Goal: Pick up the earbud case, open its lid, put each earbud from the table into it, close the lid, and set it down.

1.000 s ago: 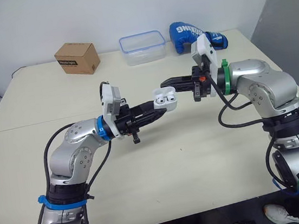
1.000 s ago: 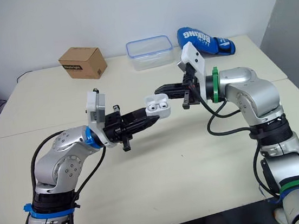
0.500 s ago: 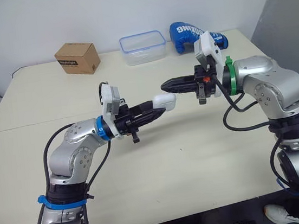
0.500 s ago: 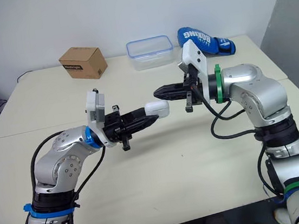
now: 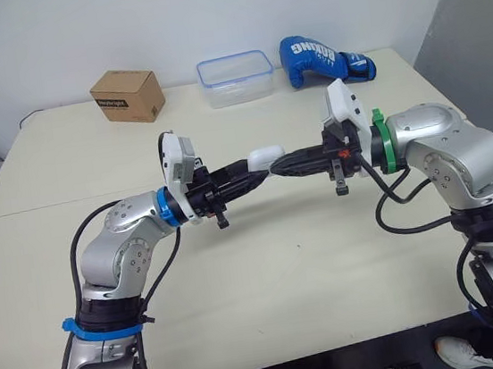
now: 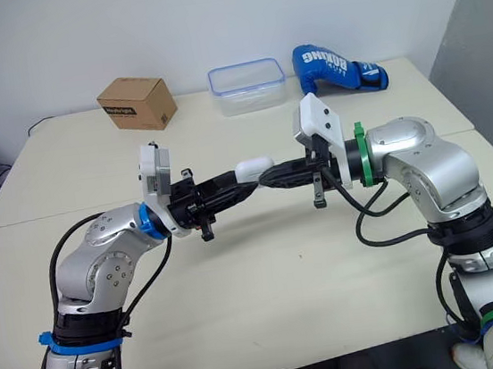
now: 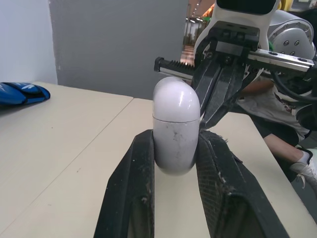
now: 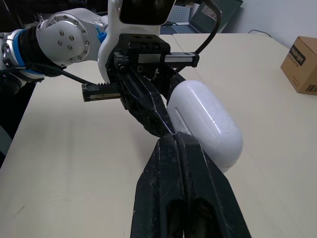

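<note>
I see the earbud case [image 7: 176,124], lid shut, clamped in my left tool [image 5: 258,171] in the air above the table [image 5: 309,258]. My right tool [image 8: 174,141], fingers pressed together, has its tip just beside the case.

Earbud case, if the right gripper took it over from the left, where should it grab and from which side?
Probably the domed lid end of the earbud case, which stands free beyond the left gripper clamped on its lower body. The right gripper, now shut beside it, would open and come in from the right arm's side, pinching across the lid just past the seam.
</note>
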You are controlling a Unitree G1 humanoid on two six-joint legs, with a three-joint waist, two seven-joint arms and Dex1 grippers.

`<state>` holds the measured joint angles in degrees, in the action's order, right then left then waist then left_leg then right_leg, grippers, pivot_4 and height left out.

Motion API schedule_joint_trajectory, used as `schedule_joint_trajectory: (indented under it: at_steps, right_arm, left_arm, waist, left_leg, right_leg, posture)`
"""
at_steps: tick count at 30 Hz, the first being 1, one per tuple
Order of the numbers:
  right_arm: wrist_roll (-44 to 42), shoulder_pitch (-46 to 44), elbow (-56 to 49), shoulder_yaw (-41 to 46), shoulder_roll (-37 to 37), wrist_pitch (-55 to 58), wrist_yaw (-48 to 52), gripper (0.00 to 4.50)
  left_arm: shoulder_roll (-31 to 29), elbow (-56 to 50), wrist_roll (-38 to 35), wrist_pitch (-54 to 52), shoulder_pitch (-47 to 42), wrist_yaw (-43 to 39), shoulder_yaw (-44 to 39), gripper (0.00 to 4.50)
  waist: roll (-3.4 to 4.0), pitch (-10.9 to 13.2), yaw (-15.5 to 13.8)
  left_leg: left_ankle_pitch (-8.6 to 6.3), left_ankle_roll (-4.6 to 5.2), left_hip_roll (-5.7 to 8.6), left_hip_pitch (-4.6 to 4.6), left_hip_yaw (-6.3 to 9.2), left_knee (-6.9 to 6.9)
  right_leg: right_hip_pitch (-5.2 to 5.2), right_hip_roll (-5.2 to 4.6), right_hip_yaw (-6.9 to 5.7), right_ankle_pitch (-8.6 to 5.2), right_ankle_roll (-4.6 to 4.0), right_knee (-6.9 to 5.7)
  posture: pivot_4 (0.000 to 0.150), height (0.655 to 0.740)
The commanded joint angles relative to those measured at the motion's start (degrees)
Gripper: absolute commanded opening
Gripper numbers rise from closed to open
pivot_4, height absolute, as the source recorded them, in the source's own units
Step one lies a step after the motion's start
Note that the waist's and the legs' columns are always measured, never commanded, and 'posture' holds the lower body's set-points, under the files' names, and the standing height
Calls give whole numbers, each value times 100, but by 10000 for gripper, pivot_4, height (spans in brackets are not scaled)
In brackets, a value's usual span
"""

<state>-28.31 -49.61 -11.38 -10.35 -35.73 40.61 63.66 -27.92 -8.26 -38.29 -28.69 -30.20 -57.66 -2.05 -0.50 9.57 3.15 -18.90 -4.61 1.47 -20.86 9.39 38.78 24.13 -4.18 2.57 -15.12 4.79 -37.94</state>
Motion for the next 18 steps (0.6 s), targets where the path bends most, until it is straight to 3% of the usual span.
schedule_joint_trajectory:
  at_steps: [1,9,18]
  right_arm:
    - [-83,55,-295,193,-356,-4,216,207]
    - [653,306,-172,24,-1327,-937,758,207]
    - [1073,505,-24,16,-1368,-1436,791,207]
  left_arm:
    - [-127,-255,-220,-183,90,-17,-159,8111]
    - [-186,-195,-545,-1124,131,443,-199,8111]
    - [-115,113,-1061,-2810,15,1383,-333,8111]
  waist:
    - [0,0,-5]
    - [-1,1,-18]
    - [-2,1,-17]
  left_leg:
    - [0,0,0,0,0,0]
    - [-1,1,-1,2,-2,1]
    - [0,1,0,2,-2,2]
  right_leg:
    - [0,0,0,0,0,1]
    - [-2,0,0,0,0,-4]
    - [-2,0,1,0,0,-2]
  posture:
    - [1500,7400]
    - [1500,7400]
    - [1500,7400]
